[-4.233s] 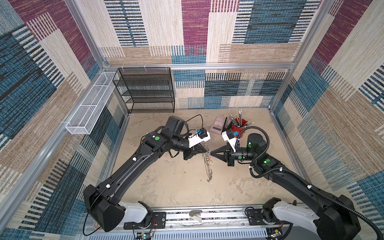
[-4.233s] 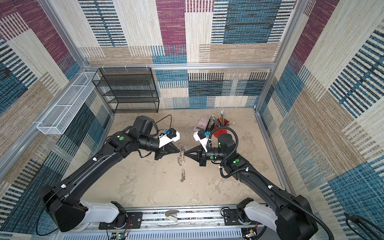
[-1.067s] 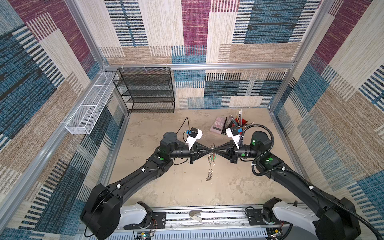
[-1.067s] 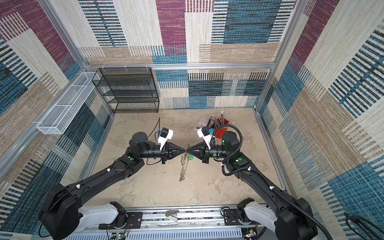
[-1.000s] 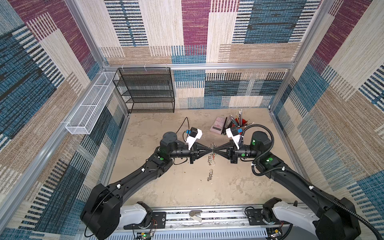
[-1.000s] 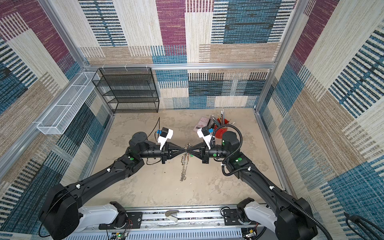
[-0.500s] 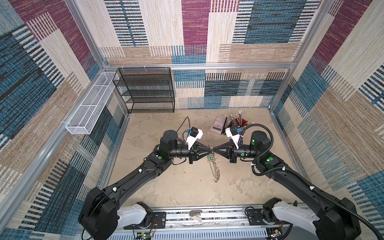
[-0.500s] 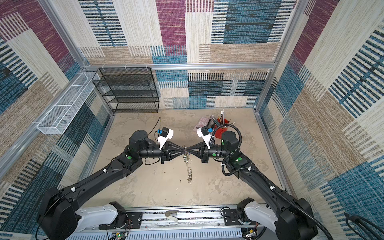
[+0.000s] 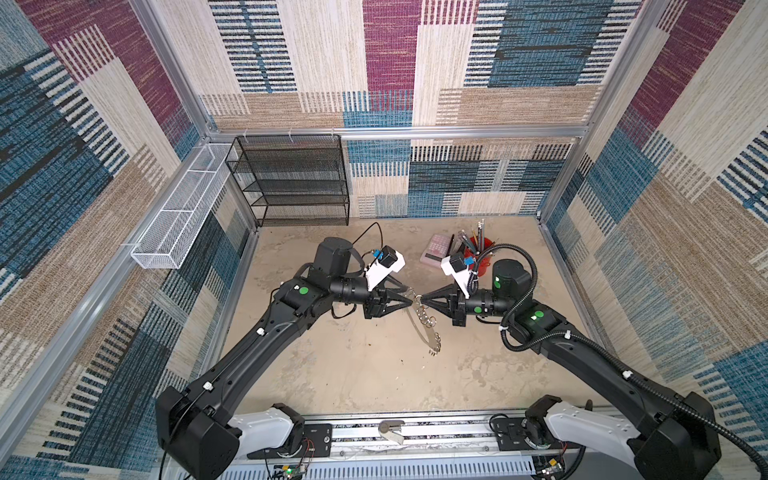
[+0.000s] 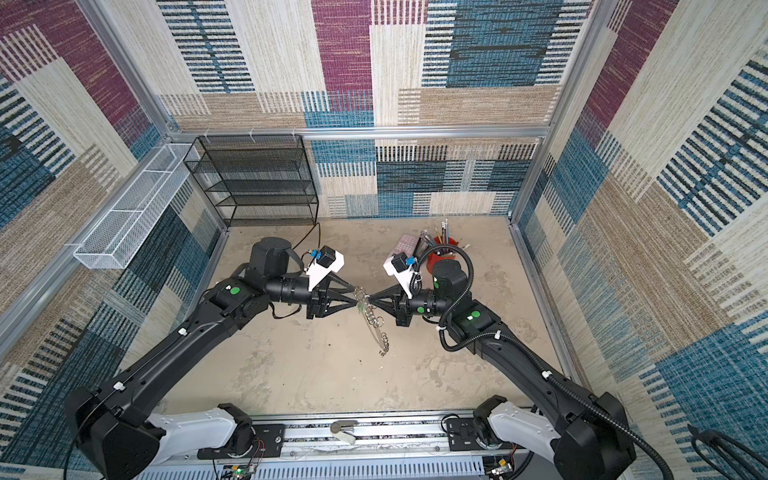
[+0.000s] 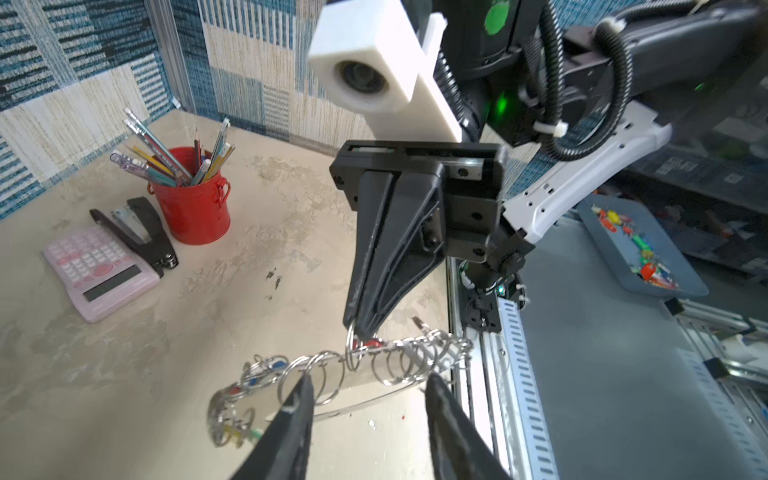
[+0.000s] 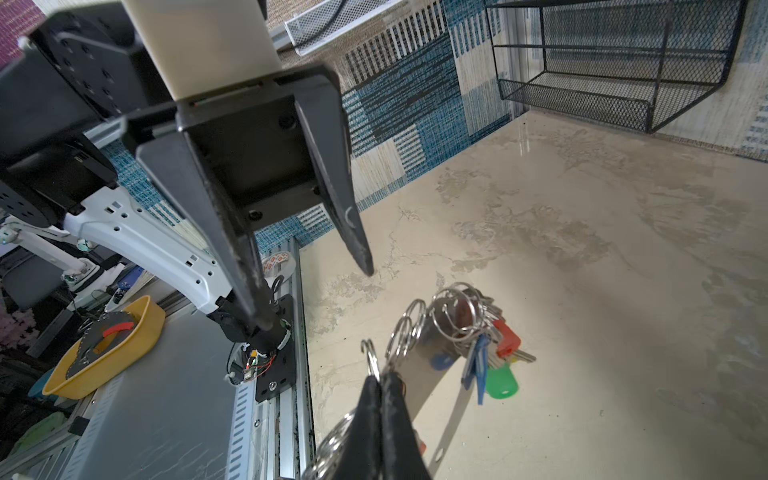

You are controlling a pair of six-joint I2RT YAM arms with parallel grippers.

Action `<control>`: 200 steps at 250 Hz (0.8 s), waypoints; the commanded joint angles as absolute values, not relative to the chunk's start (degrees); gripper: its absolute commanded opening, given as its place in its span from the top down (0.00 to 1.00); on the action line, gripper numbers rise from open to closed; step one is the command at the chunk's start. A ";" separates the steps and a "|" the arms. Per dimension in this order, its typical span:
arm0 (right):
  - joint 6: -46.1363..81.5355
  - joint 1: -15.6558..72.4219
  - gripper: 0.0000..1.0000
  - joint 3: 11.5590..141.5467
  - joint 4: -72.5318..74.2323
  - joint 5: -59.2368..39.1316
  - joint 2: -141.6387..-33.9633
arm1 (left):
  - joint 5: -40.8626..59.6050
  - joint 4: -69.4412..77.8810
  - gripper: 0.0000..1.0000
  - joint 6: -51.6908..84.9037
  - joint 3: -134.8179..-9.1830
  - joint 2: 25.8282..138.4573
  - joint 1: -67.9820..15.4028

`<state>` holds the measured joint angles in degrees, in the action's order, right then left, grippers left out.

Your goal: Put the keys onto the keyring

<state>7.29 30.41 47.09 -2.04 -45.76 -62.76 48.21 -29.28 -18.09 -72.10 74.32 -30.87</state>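
Flat grey flexible-band keyring (image 12: 419, 374) edged with silver split rings, dangling above the middle of the beige mottled table (image 9: 353, 374), pinched by one ring in the tightly closed right gripper (image 11: 361, 328). Left gripper (image 12: 316, 299) tip to tip with it, jaws parted to a moderate gap, clamped on nothing. Small silver keys (image 12: 490, 357) with red, blue and green plastic tags bunched on the band's far end.

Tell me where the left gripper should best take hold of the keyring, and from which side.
Probably the bare grey band of the keyring, just below the ring pinched by the shut right gripper, coming in level from the left arm's side. The band hangs there with flat faces for the open left gripper; the keys crowd its far end.
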 commanded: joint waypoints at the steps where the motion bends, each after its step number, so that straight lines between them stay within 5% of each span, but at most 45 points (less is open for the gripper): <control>1: 5.45 30.85 1.00 47.96 -2.17 -44.72 -62.78 | 47.49 -42.78 0.56 -28.33 -77.84 77.71 -30.93; 137: 5.64 31.28 1.00 47.40 -1.15 -45.53 -62.61 | 45.92 -49.90 0.66 -32.06 -87.10 86.26 -35.32; 200: 5.75 31.28 1.00 47.02 -0.97 -45.61 -62.55 | 44.78 -50.36 0.88 -31.82 -88.33 87.71 -35.96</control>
